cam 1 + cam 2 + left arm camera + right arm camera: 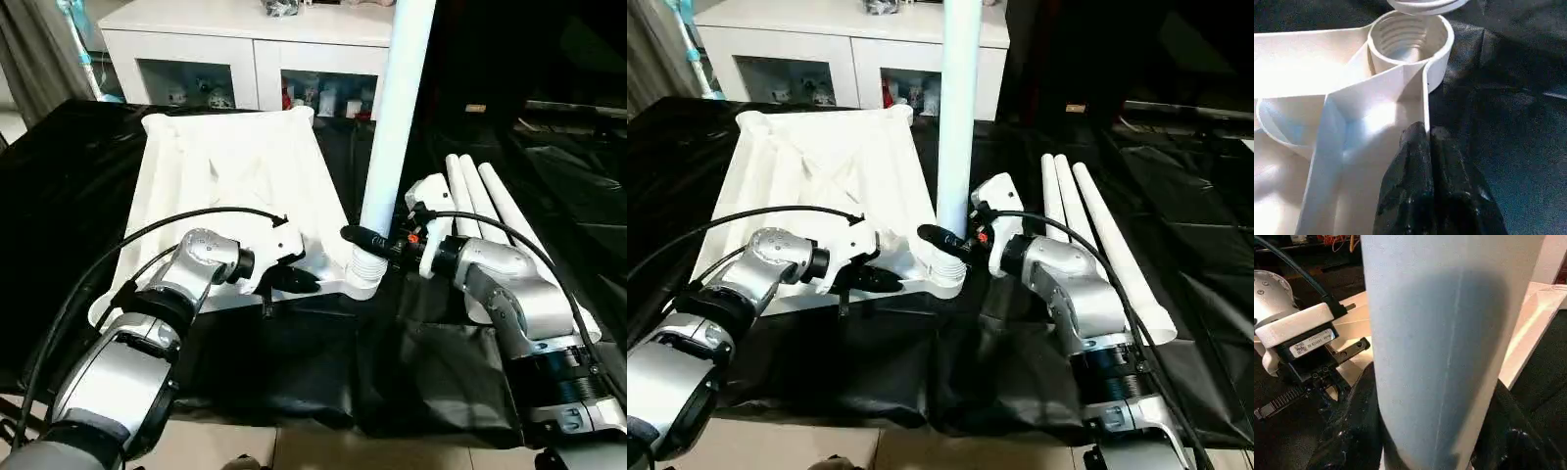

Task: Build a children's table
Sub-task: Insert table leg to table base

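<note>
Two grippers, one upright leg held, tabletop inverted.

The right gripper point(364, 239) is closed around the upright leg point(397, 117) at the tabletop's point(230, 186) corner socket point(1409, 41); the left gripper point(294, 281), jaws pressed together, is set against the rim beside that socket. Three spare legs point(490, 211) are laid beyond the right gripper.

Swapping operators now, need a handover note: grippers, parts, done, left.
Left gripper: shut on the upturned white plastic tabletop's rim, by the near corner socket.
Right gripper: closed around the upright white tube leg held just above that socket.
Done: that leg is over its socket, not yet in it.
Left: three white tube legs on the black cloth beside the right arm.
</note>
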`<state>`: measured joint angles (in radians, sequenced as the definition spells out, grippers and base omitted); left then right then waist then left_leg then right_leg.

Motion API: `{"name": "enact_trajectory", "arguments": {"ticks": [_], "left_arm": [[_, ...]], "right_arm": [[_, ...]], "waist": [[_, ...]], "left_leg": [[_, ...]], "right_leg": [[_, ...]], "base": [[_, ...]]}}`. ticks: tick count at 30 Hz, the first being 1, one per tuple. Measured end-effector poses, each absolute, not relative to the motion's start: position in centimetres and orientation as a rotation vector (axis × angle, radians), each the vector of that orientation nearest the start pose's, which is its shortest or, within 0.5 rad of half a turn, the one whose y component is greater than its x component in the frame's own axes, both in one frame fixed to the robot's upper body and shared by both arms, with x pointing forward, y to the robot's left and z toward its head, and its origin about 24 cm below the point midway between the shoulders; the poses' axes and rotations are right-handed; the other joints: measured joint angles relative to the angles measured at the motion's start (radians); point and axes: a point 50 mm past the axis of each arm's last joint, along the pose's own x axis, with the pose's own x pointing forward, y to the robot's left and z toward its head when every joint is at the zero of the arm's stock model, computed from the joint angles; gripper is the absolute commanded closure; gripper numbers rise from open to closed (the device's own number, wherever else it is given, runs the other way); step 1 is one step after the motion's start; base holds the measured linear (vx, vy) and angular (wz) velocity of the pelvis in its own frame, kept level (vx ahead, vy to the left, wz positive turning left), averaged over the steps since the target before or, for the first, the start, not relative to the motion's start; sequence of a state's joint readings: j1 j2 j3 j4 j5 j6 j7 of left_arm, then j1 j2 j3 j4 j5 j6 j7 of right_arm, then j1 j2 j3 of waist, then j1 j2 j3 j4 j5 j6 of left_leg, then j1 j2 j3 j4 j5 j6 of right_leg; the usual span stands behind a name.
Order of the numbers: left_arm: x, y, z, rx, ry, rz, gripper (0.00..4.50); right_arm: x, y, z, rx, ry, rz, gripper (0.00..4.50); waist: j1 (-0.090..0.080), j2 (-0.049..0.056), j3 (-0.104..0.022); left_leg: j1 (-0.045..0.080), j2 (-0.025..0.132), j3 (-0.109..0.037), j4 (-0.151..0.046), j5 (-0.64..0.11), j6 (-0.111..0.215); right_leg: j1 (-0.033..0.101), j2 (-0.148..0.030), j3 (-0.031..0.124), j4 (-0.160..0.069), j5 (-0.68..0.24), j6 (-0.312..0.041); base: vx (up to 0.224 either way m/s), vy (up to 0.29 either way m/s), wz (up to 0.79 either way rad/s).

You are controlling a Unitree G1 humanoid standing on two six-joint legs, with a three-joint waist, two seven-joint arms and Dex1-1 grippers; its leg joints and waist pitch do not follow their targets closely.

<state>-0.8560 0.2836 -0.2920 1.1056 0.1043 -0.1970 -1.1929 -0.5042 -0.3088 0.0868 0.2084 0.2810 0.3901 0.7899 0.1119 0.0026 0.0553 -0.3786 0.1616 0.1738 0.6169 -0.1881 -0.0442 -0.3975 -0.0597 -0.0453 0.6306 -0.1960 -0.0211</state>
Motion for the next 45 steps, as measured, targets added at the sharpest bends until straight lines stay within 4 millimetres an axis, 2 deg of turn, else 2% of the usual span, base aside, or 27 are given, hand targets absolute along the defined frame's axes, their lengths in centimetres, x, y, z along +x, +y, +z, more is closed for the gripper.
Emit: {"name": "enact_trajectory", "arguments": {"ticks": [6,7,8,12,15,22,24,31,38,45], "left_arm": [[34.7,12.3,5.5,0.533,0.423,-1.356,4.5],[34.7,12.3,5.5,0.533,0.424,-1.354,4.05],[34.7,12.2,5.5,0.532,0.426,-1.355,3.94],[34.6,11.8,5.3,0.534,0.44,-1.367,3.63],[34.7,11.7,5.3,0.526,0.448,-1.375,3.6],[34.8,11.8,5.4,0.489,0.482,-1.378,3.6],[34.9,11.8,5.5,0.48,0.487,-1.378,3.95],[34.9,11.9,5.5,0.472,0.489,-1.372,4.48],[34.9,11.9,5.4,0.473,0.49,-1.366,4.5],[35.0,11.7,5.3,0.504,0.49,-1.338,4.5]], "right_arm": [[32.3,-13.0,10.5,-0.028,0.16,0.924,2.64],[32.3,-13.1,10.4,-0.027,0.161,0.924,2.64],[32.3,-13.1,10.4,-0.027,0.162,0.923,2.64],[32.3,-13.1,10.4,-0.026,0.163,0.923,2.64],[32.2,-13.1,10.3,-0.025,0.165,0.922,2.64],[32.1,-13.2,10.1,-0.023,0.171,0.92,2.64],[32.1,-13.2,10.1,-0.023,0.171,0.92,2.64],[32.1,-13.2,10.1,-0.023,0.171,0.92,2.64],[32.1,-13.2,10.0,-0.022,0.174,0.916,2.64],[32.2,-12.9,8.6,-0.034,0.232,0.88,2.64]], "waist": [[0.0,0.0,0.0],[0.0,0.0,0.0],[0.0,0.0,0.0],[-0.001,0.001,0.0],[-0.001,0.004,0.001],[-0.003,0.008,0.002],[-0.003,0.008,0.002],[-0.002,0.008,0.002],[0.0,0.008,0.002],[0.0,0.01,0.001]], "left_leg": [[0.0,0.0,0.0,0.0,0.0,0.0],[0.0,0.0,0.0,0.0,0.0,0.0],[0.0,0.0,0.0,0.0,0.0,0.0],[0.0,0.0,0.0,-0.001,0.0,0.0],[0.0,0.0,0.0,-0.002,0.0,0.0],[0.0,0.0,0.001,-0.004,0.0,0.0],[0.0,0.0,0.001,-0.005,0.0,0.0],[0.0,0.0,0.001,-0.009,0.0,0.0],[0.0,0.0,0.001,-0.008,0.001,-0.001],[0.001,0.0,0.001,-0.009,0.001,-0.002]], "right_leg": [[0.0,0.0,0.0,0.0,0.0,0.0],[0.0,0.0,0.0,0.0,0.0,0.0],[0.0,0.0,0.0,0.0,0.0,0.0],[0.0,0.0,0.0,-0.001,0.0,0.0],[0.0,0.0,0.0,-0.002,0.0,0.0],[-0.001,0.0,0.0,-0.003,0.0,0.0],[-0.001,0.0,0.0,-0.004,0.0,0.0],[-0.001,0.0,-0.001,-0.008,0.0,0.0],[0.0,0.0,-0.001,-0.008,0.0,0.0],[0.0,0.0,-0.001,-0.008,0.0,-0.001]], "base": [[0.0,0.0,0.0],[0.0,0.0,0.0],[0.0,0.0,0.0],[0.0,0.0,0.0],[0.0,0.0,0.0],[0.0,0.0,0.0],[0.0,0.0,0.0],[0.0,0.0,0.0],[0.0,0.0,0.0],[0.0,0.0,0.0]]}}
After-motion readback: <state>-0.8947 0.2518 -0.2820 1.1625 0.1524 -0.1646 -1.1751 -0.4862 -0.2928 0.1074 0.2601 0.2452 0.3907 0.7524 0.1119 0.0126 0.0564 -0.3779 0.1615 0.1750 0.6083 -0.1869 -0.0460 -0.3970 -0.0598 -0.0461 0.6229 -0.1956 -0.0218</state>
